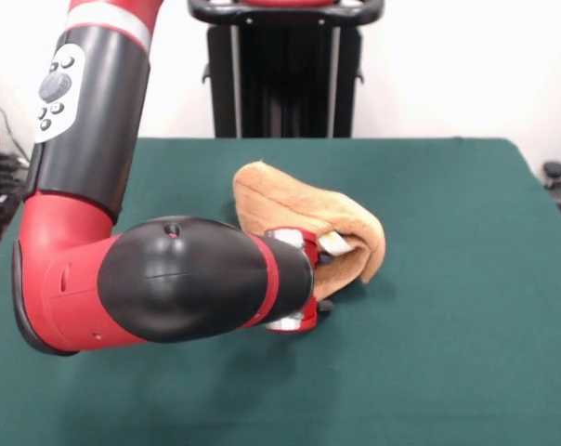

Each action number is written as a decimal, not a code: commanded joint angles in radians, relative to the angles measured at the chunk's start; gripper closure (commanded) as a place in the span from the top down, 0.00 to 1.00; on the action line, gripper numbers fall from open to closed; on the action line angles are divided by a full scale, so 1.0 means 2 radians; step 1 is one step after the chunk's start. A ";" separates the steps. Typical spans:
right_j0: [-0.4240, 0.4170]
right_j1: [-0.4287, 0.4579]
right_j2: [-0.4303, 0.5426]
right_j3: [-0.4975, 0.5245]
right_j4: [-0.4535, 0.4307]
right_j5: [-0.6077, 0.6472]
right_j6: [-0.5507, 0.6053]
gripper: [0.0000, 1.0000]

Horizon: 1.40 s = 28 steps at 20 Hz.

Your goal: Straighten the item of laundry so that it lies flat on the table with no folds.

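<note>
At frame centre, the folded orange-tan terry towel (304, 218) on the dark green felt table (448, 353) has the gripper (323, 277) pushing into it, fingers fully open, so dragging could bunch it further.

The towel (304, 209) is orange-tan all over, plain terry, with a small white tag (332, 242) at its fold. The table (448, 353) top is a uniform dark green. The arm (160, 279) is red with glossy black sections, a white band and a grey button pad
</note>
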 commanded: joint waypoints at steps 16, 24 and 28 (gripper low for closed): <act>0.030 -0.005 -0.043 0.030 -0.030 0.029 -0.091 1.00; 0.032 -0.002 -0.042 0.031 -0.029 0.026 -0.093 1.00; 0.031 0.002 -0.040 0.035 -0.025 0.018 -0.094 1.00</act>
